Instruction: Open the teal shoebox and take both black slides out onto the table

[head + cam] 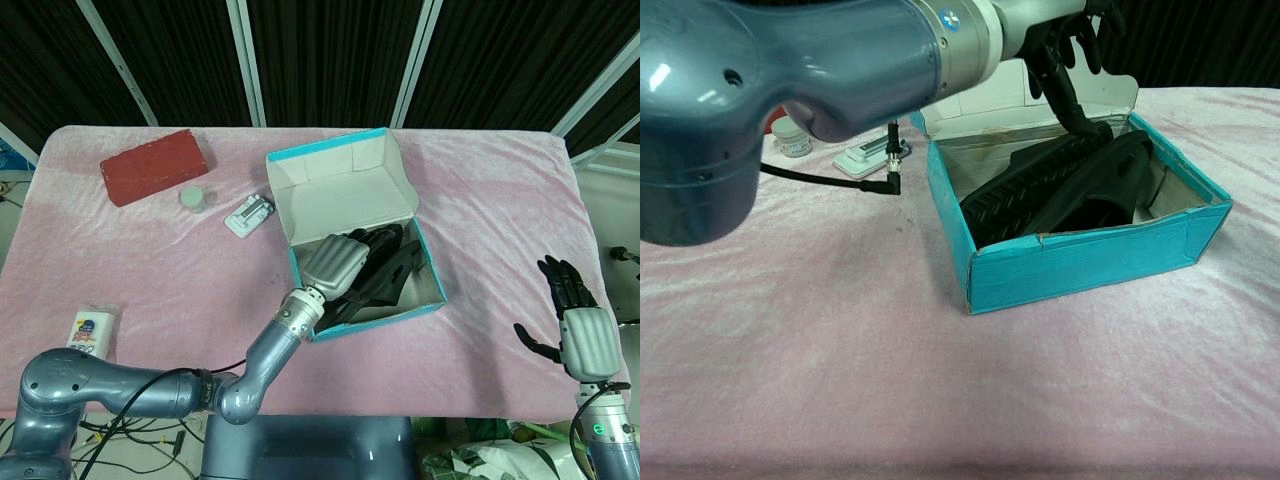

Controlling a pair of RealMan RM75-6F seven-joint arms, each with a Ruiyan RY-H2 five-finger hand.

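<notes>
The teal shoebox [430,303] [1090,262] stands open at mid-table, its white-lined lid [345,190] tipped back. Both black slides [392,280] [1060,185] lie inside, one stacked on the other. My left hand [338,262] [1072,50] hovers over the box's left half, fingers spread and pointing nearly level. In the chest view one fingertip [1084,122] reaches the upper slide's heel; nothing is gripped. My right hand [582,325] hangs open near the table's right edge, far from the box; the chest view does not show it.
A red brick [155,165] lies at the back left, with a small jar [194,198] [790,137] and a white device [248,215] [862,157] beside it. A flat packet [88,330] sits at the front left. My left arm [790,90] fills the chest view's upper left.
</notes>
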